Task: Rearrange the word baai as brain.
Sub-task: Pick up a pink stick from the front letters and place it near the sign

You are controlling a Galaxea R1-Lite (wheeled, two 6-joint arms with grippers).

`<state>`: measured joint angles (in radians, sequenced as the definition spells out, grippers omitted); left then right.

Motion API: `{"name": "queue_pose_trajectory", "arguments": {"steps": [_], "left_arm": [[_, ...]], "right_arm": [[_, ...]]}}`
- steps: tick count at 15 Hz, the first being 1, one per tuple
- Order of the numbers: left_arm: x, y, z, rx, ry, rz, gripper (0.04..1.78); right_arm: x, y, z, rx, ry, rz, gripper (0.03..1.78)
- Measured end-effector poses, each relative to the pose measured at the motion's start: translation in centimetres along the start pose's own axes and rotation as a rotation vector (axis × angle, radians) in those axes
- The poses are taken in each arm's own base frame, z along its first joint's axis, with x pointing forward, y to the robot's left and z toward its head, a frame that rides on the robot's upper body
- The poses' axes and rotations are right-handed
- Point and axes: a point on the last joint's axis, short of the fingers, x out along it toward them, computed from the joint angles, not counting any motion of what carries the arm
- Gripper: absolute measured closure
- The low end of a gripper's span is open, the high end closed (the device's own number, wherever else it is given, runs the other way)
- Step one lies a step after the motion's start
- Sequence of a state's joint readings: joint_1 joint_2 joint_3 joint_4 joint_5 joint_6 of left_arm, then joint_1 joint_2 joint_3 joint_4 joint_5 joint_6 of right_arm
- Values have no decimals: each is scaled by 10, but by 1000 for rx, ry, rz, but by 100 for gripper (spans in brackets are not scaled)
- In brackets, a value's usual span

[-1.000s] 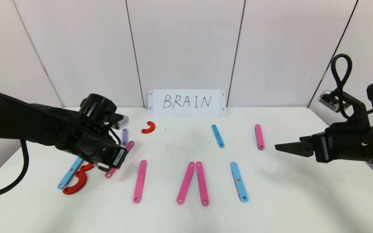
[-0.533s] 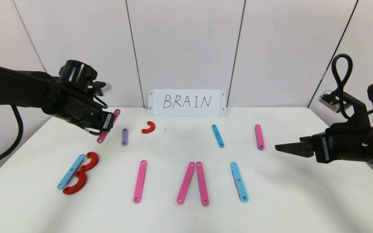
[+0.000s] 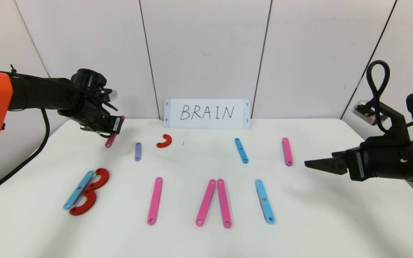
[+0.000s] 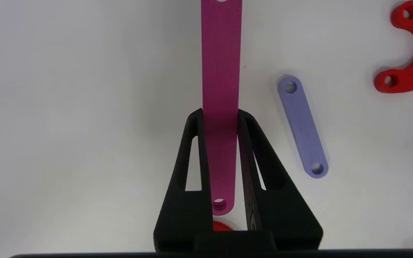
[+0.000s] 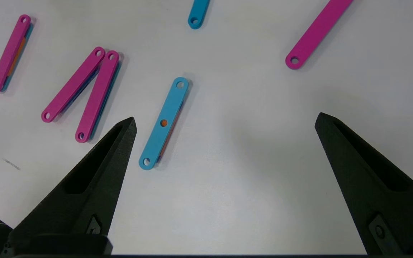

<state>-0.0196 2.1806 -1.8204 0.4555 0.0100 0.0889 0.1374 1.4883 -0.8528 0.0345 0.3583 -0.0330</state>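
The desk [image 3: 321, 222] lies bare along its right side, below the spread right hand [image 3: 308, 163]. The left hand [image 3: 115, 126], clamped on a pink strip [image 3: 110, 141], has a purple strip [image 3: 138, 151] and a red curve [image 3: 165, 141] near beside it.
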Motion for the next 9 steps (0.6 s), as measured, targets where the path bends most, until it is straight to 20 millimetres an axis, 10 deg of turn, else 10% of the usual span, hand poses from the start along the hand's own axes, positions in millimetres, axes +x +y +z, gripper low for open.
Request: {"name": "queue_pose_trajectory", "arguments": {"steps": [9], "left_arm": [[55,9,-13,-20,77,6,154]], "right_arm": [[1,0,0,0,4,0,7]]}}
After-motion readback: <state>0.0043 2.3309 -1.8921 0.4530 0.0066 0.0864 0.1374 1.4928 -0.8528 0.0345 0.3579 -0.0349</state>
